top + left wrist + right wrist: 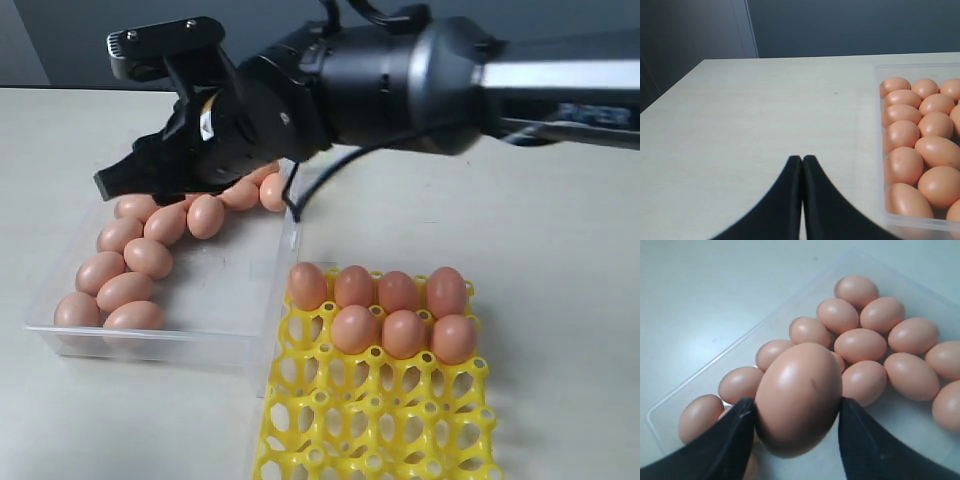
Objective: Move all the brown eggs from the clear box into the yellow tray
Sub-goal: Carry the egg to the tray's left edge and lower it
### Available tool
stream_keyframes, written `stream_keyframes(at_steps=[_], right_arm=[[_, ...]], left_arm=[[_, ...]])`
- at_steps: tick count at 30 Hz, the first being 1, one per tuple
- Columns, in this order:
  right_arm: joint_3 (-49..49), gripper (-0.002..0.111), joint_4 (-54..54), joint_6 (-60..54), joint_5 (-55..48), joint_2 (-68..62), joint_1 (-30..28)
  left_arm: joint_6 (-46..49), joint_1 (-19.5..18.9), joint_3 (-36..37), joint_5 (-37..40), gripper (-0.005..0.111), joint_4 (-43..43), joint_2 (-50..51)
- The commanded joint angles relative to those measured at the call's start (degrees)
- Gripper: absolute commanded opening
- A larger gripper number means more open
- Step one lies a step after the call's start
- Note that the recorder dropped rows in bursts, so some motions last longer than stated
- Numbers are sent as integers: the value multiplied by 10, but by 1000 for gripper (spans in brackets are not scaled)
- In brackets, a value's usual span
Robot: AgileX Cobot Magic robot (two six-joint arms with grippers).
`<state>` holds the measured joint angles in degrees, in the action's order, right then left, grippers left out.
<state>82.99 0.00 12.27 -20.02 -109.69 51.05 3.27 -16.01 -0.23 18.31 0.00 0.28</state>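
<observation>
One brown egg (pixel 797 400) is clamped between the right jaws, above the far end of the clear box (pixel 150 345). Other brown eggs (pixel 125 290) line the box's left side and far end. Seven more sit in the far rows of the yellow tray (pixel 370 420), just beside the box. The left jaws are pressed together, empty, over bare desk (pixel 765 110).

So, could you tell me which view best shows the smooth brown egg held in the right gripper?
Right wrist view: the smooth brown egg sits large between the right gripper's fingers. The exterior view hides it behind the gripper; the left wrist view misses it.
</observation>
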Motion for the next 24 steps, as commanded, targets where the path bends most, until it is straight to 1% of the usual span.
stream_keyframes(at_steps=[1, 3, 6, 9, 11, 14, 17, 19, 24], right_arm=[[-160, -1, -10, 4, 157, 106, 0], [-242, -1, -10, 4, 230, 160, -2], [-339, -1, -10, -3, 302, 227, -2], [-413, -1, -9, -3, 348, 269, -2], [-453, -1, -5, -3, 358, 285, -2], [-493, -1, 0, -3, 362, 294, -2], [-543, -1, 0, -3, 395, 294, -2], [-558, -1, 0, -3, 411, 294, -2], [-558, -1, 0, -3, 415, 268, -2]], left_arm=[[0, 3, 2, -6, 0, 0, -3], [0, 3, 2, -6, 0, 0, -3], [0, 3, 2, -6, 0, 0, -3], [0, 3, 2, -6, 0, 0, -3], [0, 3, 2, -6, 0, 0, -3], [0, 3, 2, -6, 0, 0, -3], [0, 3, 2, -6, 0, 0, -3], [0, 3, 2, -6, 0, 0, -3], [0, 3, 2, -6, 0, 0, -3]])
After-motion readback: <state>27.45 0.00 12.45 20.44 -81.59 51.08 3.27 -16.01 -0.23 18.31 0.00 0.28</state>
